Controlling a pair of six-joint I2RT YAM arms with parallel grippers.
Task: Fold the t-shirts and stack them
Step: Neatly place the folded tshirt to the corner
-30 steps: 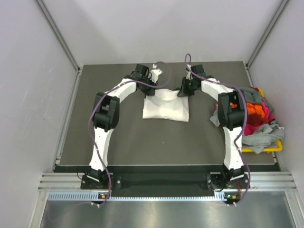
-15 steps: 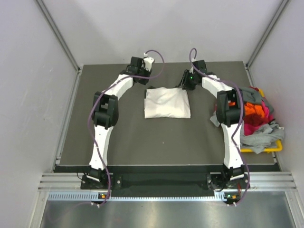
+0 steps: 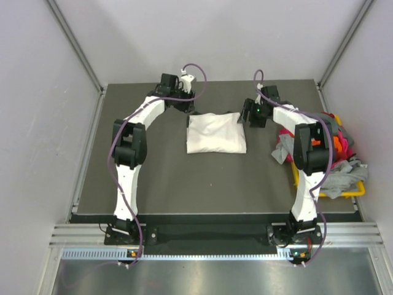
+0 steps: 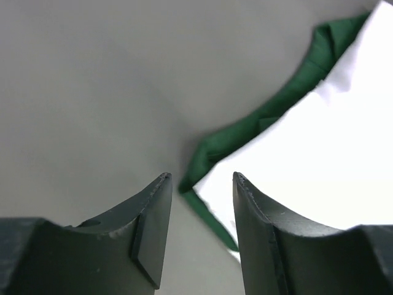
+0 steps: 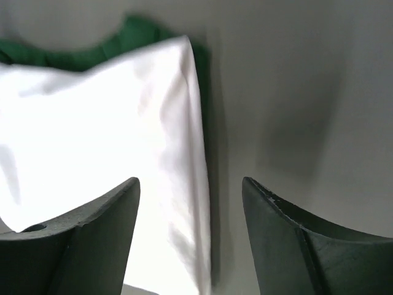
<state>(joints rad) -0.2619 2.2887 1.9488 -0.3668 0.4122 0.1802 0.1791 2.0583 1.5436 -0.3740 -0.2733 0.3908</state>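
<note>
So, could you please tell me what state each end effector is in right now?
Left end effector: open, holding nothing.
Right end effector: open, holding nothing.

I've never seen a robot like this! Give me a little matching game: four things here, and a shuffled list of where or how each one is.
Things:
1. white t-shirt
2. yellow bin
3. left gripper
4. right gripper

Places and states:
A. open, over the shirt's far right edge
B. heaped with colourful t-shirts, at the right edge of the table
C. folded, lying mid-table
D. open, at the shirt's far left corner, by its green trim

Pairs: 1-C, 2-B, 3-D, 4-A.
</note>
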